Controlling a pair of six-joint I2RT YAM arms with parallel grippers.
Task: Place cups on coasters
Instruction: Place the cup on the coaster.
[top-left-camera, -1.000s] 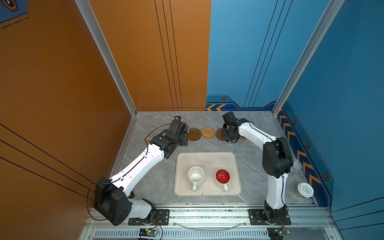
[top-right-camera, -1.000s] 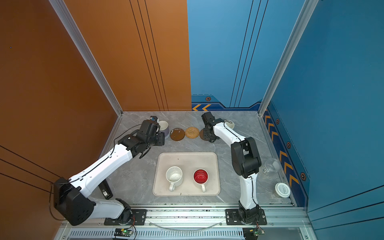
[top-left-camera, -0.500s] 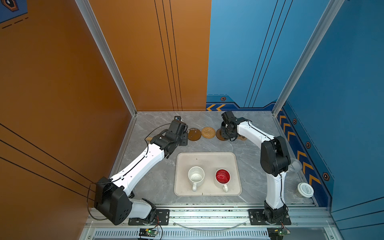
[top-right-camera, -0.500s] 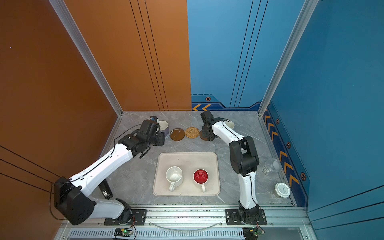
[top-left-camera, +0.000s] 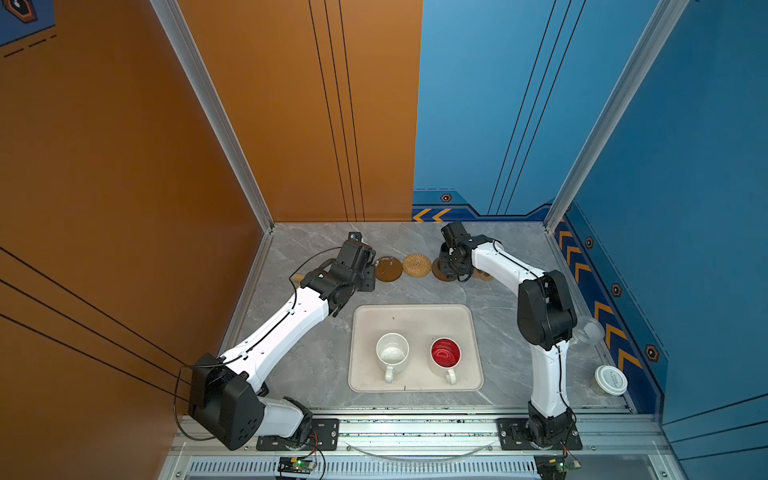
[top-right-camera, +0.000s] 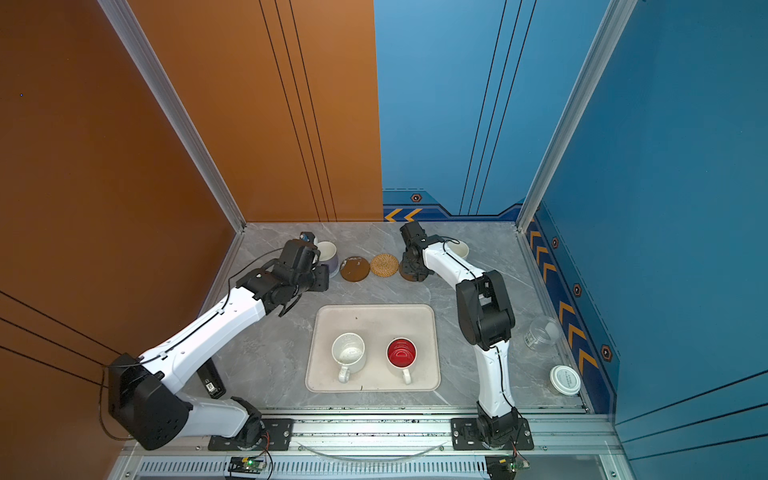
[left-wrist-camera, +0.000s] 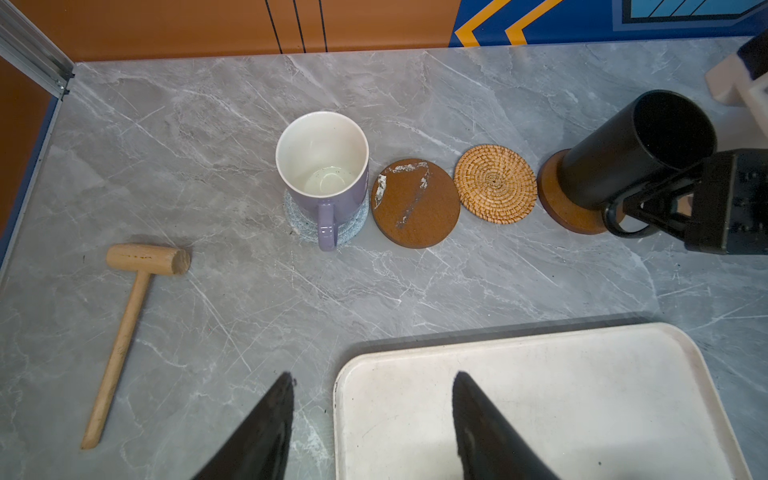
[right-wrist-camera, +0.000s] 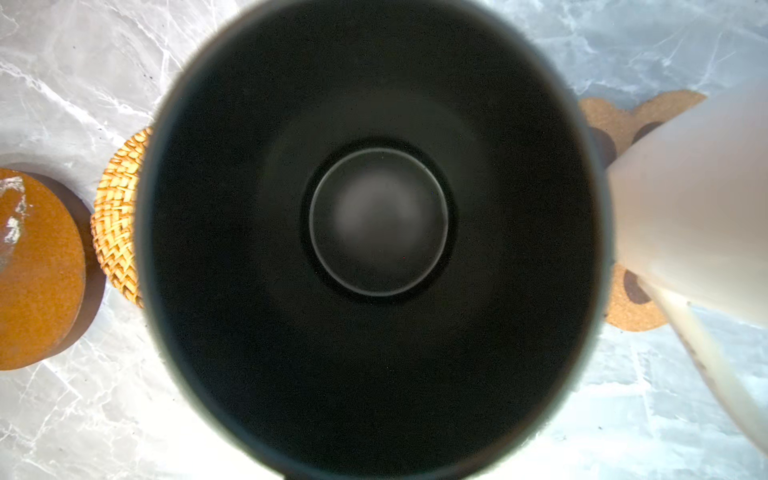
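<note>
Pinching black mug (left-wrist-camera: 615, 166) handle in left wrist view, right gripper (left-wrist-camera: 631, 208) goes unseen in its own; left gripper (left-wrist-camera: 372, 376) spread empty.

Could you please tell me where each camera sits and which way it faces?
Top views: high over the front rail, looking down on the whole table; left arm and right arm show entire.
Left wrist: on the left arm, facing the back wall over the coasters; the open left gripper shows.
Right wrist: above the black mug, looking straight down into it; nothing of the robot is discernible.
Shared: both wrist views hold the black mug and rattan coaster.
</note>
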